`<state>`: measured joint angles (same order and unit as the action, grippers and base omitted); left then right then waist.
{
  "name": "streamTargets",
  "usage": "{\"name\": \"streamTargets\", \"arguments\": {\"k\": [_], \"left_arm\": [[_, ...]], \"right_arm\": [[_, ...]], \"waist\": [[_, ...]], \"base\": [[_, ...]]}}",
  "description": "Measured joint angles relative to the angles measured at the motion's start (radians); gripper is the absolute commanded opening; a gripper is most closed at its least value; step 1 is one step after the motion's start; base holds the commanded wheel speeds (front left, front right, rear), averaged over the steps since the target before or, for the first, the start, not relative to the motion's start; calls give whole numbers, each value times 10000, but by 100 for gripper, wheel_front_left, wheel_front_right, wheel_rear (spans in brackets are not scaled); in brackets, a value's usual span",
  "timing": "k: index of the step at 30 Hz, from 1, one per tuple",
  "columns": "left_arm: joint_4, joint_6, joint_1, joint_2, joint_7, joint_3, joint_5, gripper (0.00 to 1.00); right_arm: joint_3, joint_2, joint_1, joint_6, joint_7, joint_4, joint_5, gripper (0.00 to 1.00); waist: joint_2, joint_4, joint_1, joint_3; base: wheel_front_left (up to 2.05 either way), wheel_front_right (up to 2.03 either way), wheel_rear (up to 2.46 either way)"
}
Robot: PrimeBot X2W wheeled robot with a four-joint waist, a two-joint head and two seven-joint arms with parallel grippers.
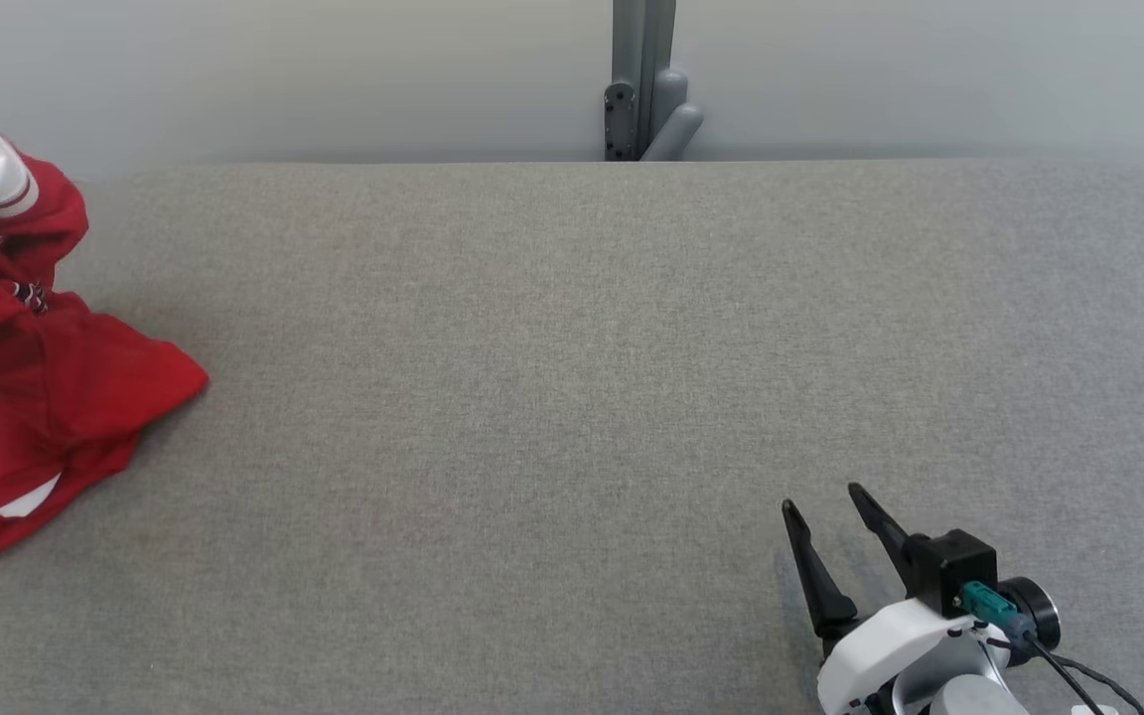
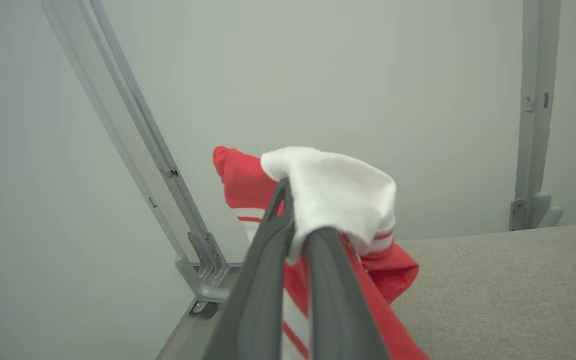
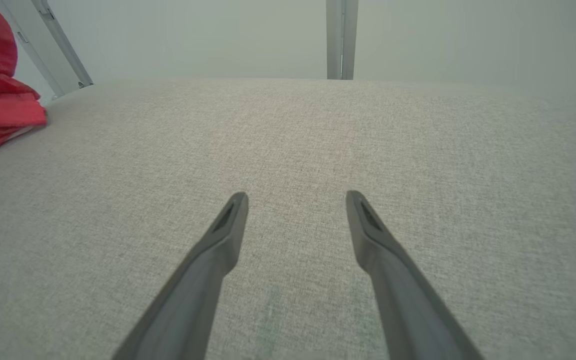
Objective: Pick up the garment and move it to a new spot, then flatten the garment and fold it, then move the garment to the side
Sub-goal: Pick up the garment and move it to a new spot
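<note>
Pick-up step. Left gripper [image 2: 298, 225] fingers clenched on red-and-white garment [image 1: 66, 397], bunched at the table [image 1: 572, 348] left edge. Right gripper [image 1: 821, 499] fingers spread, empty. Next, likely: lift, carry toward centre.

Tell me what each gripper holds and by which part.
The left gripper has its jaws shut on the red and white fabric garment, pinching its white end. The right gripper holds nothing.

Three views, one grey table [image 1: 572, 397]
We look down from the head; our right wrist camera sits low, the left one higher, all sharing the red garment [image 1: 56, 397].
</note>
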<state>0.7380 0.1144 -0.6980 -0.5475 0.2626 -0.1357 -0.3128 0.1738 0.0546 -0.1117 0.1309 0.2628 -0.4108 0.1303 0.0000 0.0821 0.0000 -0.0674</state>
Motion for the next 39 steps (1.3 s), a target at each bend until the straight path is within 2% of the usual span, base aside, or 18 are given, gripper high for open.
{"name": "streamTargets", "arguments": {"k": [3,9,14,19,25,31,32,34,39], "left_arm": [[-464,52,-70,90,0,-238,94,0],[-1388,128,-110,825,0,-665,-48,0],[-2075,134,-54,1760,0,-1198,-297,0],[-2541,144,80,2961,0,-1616,-752,0],[-2865,146,77,3877,2,-2383,-955,0],[-2090,148,532,4117,15,-2974,-1081,0],[-1856,148,634,4113,15,-2978,-1081,9],[-1340,148,882,4088,15,-2807,-1089,0],[-464,150,1360,3835,12,-2006,-1080,0]], "right_arm": [[-52,-31,154,-2,0,-17,42,100],[-67,-44,265,-2,0,15,75,100],[-58,-46,258,-2,0,21,67,100],[-42,-50,244,-2,0,19,63,100],[-182,-50,237,-2,0,82,27,100],[-27,-54,162,0,0,104,82,100],[-21,-50,146,-2,0,107,96,100],[-12,-50,111,0,0,127,105,100],[-107,-50,85,-2,0,178,104,100]], "waist": [[0,-147,0,284],[0,-691,0,561],[0,-1233,0,661],[1,-1818,0,687],[0,-2513,0,647],[1,-3129,0,501],[1,-3220,0,465],[0,-3382,0,384],[1,-3552,0,198]], "base": [[0,0,0],[0,0,0],[0,0,0],[0,0,0],[0,0,0],[0,0,0],[0,0,0],[0,0,0],[0,0,0]]}}
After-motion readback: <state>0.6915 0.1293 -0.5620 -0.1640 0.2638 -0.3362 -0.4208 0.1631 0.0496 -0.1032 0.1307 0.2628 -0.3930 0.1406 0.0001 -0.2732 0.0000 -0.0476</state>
